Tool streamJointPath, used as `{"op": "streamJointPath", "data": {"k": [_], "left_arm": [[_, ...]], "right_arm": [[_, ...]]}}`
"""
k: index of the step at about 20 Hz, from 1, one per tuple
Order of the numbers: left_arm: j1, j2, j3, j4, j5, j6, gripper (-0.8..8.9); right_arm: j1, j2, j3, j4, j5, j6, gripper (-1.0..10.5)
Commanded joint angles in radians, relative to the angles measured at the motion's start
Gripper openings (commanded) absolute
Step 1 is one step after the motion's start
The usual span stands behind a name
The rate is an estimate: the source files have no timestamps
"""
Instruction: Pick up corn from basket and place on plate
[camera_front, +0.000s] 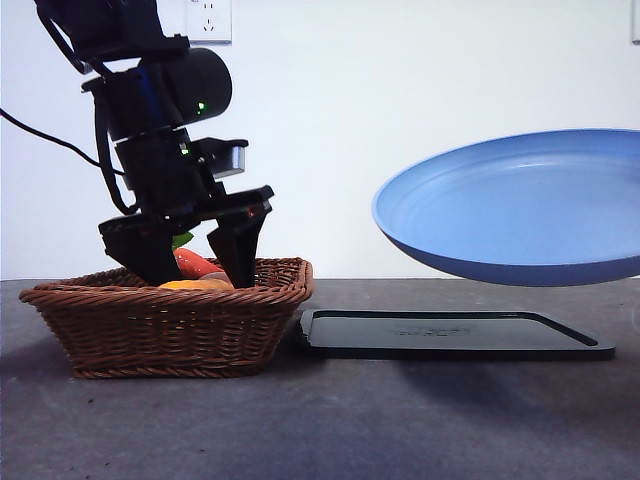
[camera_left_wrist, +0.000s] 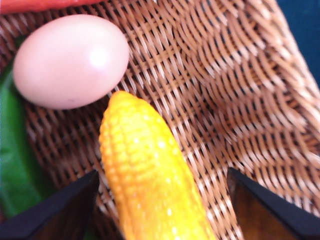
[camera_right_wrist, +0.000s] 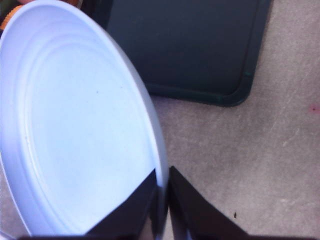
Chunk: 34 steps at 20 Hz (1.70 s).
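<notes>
Nearest to us, the basket (camera_front: 170, 325) is sitting at the table's front-left, w/ the black tray (camera_front: 450, 335) lying flat just beside it. We're reaching down into the basket w/ the left gripper (camera_front: 195, 265), jaws spread apart and straddling the corn (camera_left_wrist: 150, 170), one jaw each side, neither touching it yet as far as the wrist view is showing. The corn is lying on the wicker floor, one rounded end just beside the pale egg (camera_left_wrist: 70, 60) (touching or not, we can't tell). A red carrot-like piece (camera_front: 195, 263) and its green leaf (camera_left_wrist: 15, 165) are crowding the far side, which is prob. why we're coming in along the cob's length rather than across the pile.

Further right, we're holding the plate (camera_front: 520, 205) in the air w/ the right gripper (camera_right_wrist: 162, 192), jaws pinched together on its rim. It's hanging tilted above the tray, open face up and toward the basket, presumably so the corn has only a short trip over.

Next, we judge, the left jaws are needing to close on the cob mid-length; it's glossy and bumpy, so an off-centre pinch could let it swivel or slip.
</notes>
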Motion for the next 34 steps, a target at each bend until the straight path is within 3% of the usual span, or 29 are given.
{"op": "streamJointPath", "data": {"k": [1, 8, 15, 19, 22, 26, 30, 34], "left_arm": [[-0.012, 0.036, 0.023, 0.011, -0.006, 0.007, 3.92], [-0.026, 0.037, 0.023, 0.008, -0.006, 0.003, 2.02], [-0.026, -0.001, 0.045, -0.018, -0.003, 0.004, 2.02], [-0.029, -0.089, 0.097, -0.028, 0.059, 0.0, 2.02], [-0.044, -0.157, 0.131, -0.024, 0.172, -0.011, 2.02], [-0.098, -0.172, 0.144, 0.016, 0.395, -0.023, 2.02], [-0.206, -0.139, 0.144, 0.067, 0.396, -0.001, 2.02], [-0.288, -0.066, 0.144, 0.101, 0.365, 0.023, 2.02]], "right_arm": [[-0.002, 0.005, 0.021, 0.018, -0.006, -0.005, 0.0], [-0.002, 0.005, 0.021, 0.025, -0.005, -0.008, 0.0], [-0.001, 0.014, 0.021, 0.032, -0.006, 0.019, 0.0], [-0.001, 0.071, 0.021, 0.043, -0.008, 0.051, 0.0], [-0.001, 0.152, 0.021, 0.109, -0.082, 0.097, 0.0], [-0.001, 0.269, 0.021, 0.192, -0.202, 0.16, 0.0], [-0.001, 0.351, 0.021, 0.205, -0.267, 0.17, 0.0], [-0.001, 0.365, 0.021, 0.212, -0.281, 0.171, 0.0]]}}
